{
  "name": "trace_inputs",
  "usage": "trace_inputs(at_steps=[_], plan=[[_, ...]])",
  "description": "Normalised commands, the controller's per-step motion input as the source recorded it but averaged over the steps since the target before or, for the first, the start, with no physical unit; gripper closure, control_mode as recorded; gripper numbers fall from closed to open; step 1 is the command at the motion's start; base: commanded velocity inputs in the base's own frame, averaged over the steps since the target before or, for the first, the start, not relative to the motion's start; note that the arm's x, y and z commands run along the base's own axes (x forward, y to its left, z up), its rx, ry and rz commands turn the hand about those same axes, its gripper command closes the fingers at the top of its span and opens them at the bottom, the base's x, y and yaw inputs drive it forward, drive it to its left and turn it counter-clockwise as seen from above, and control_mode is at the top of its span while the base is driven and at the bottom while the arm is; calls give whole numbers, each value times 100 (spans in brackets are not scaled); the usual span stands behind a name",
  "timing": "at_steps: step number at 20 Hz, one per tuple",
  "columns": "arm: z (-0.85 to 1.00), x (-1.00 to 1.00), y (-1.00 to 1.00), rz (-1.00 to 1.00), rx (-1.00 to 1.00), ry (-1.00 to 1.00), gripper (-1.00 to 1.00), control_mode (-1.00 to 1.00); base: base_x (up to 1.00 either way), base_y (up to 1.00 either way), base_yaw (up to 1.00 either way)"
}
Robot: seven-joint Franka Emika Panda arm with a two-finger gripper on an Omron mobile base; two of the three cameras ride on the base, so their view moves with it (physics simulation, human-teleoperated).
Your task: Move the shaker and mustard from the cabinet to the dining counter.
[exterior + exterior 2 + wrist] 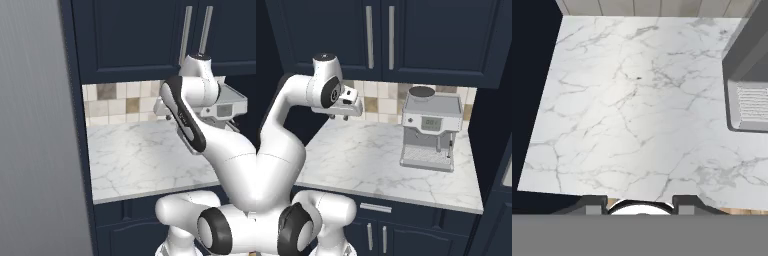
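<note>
Right base view: tool (339,117) below closed cabinet (381,35) doors

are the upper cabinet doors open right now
No, both navy cabinet doors are shut flush, their silver handles side by side above the coffee machine.

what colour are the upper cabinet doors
Dark navy, with long silver bar handles; clearest in the right base view.
</note>
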Motion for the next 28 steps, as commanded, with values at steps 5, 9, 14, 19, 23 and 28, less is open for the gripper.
trace_inputs(at_steps=[5, 9, 14, 19, 23, 28], plan=[[0, -27, -9, 0, 0, -2, -100, -100, 0, 0, 0], [10, -57, -19, 0, 0, -31, -100, -100, 0, 0, 0], [73, -33, -33, 0, 0, -22, -100, -100, 0, 0, 0], [85, -1, -42, -3, 0, -15, -100, -100, 0, 0, 0], [80, 0, -33, -5, 0, -9, -100, -100, 0, 0, 0], [49, 0, -17, -2, 0, -18, -100, -100, 0, 0, 0]])
